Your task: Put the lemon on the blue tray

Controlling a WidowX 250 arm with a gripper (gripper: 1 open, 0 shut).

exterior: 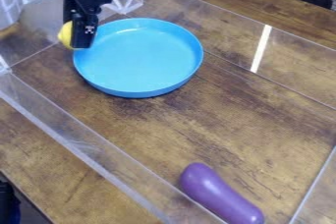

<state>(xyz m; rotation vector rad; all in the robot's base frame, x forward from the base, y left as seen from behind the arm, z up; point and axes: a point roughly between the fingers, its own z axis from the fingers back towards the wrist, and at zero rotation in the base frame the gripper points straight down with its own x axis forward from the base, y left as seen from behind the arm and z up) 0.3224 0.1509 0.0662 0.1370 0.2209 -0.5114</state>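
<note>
Camera view: black robot gripper, made of dark, jointed-looking parts, is in the upper L of the frame, reaching down from the top edge. It's closed on the small, smooth, bright yellow oval lemon. Lemon shows at the L side of the gripper's lower end, partly hidden by the dark fingers; exact finger contact is too small to make out.

Large round bright blue shallow plastic tray w/ raised rim sits upper centre-L, on the brown wood-grain tabletop. Lemon is just beside the tray's upper-L rim, on the outer side as seen here, i.e. not in the tray. Can't tell how high it is above the table, or if gripper & rim touch.

Long purple eggplant-shaped thing lies lower R of centre, near the bottom edge, well apart from tray & lemon. It's tilted in the frame, narrower end upper L, thicker end lower R.

Clear, see-through strip runs diagonally from the L edge down to the bottom, btwn the lower-L corner & the purple thing. Short bright white streak shows on another clear strip, upper R, to the R of the tray.
</note>
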